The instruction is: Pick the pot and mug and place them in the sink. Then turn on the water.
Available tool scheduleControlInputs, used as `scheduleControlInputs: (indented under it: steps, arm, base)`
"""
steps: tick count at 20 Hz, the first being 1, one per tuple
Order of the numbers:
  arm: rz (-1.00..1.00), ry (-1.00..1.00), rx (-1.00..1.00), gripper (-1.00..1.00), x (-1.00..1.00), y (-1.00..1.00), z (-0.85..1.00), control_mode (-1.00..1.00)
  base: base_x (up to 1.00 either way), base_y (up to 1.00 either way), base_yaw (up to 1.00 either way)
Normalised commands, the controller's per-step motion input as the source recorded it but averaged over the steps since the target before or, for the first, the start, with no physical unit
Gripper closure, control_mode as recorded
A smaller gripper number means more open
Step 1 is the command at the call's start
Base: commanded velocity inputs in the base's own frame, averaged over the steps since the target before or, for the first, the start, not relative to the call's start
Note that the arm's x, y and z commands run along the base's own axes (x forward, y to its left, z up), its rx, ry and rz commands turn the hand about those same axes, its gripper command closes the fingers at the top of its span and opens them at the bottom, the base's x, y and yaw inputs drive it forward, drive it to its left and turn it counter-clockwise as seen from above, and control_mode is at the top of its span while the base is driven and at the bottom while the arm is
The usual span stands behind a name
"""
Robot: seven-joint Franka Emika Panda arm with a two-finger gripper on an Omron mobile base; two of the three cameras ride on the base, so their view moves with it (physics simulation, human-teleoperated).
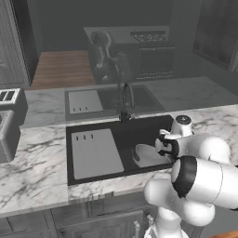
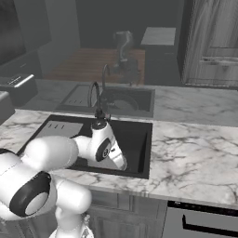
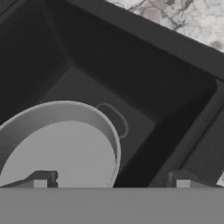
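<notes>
The grey metal pot (image 3: 61,144) sits on the floor of the black sink (image 3: 144,87), with one loop handle toward the basin's middle. From the left base the pot (image 1: 148,155) shows at the right end of the sink (image 1: 139,130), partly behind my arm. My gripper (image 3: 111,180) hangs open just above the pot's rim, and its fingertips (image 3: 41,179) hold nothing. Seen from the right base, the gripper (image 2: 122,165) reaches down into the sink (image 2: 135,135). The mug is out of view. No water shows at the faucet (image 1: 126,100).
A light grey slotted drain panel (image 1: 95,153) covers the sink's left half. Marble counter (image 2: 195,153) runs on both sides. A toaster (image 1: 9,100) stands at the far left. The paler, hazy basin (image 1: 107,100) behind the faucet (image 2: 96,100) is only the sink's reflection.
</notes>
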Motion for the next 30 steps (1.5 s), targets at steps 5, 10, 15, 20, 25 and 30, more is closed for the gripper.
scheduleControlInputs:
  steps: [5,10,15,20,25,30]
  arm:
    - [0.09,0.0,0.15,-1.0,-0.15,-0.39,0.93,-1.0]
    - [0.1,0.0,0.16,-1.0,-0.12,-0.02,0.7,-1.0]
    - [0.15,0.0,0.05,-1.0,-0.44,0.0,0.78,-1.0]
    - [0.12,0.0,-0.01,-1.0,-0.54,0.08,0.54,-1.0]
    - [0.09,0.0,-0.14,-1.0,-0.67,0.07,0.22,-1.0]
    - [0.07,-0.01,-0.24,-1.0,-0.43,0.06,0.02,-1.0]
  base:
    - [0.0,0.0,0.0]
    - [0.0,0.0,0.0]
    - [0.0,0.0,0.0]
    - [0.0,0.0,0.0]
    - [0.0,0.0,0.0]
    - [0.0,0.0,0.0]
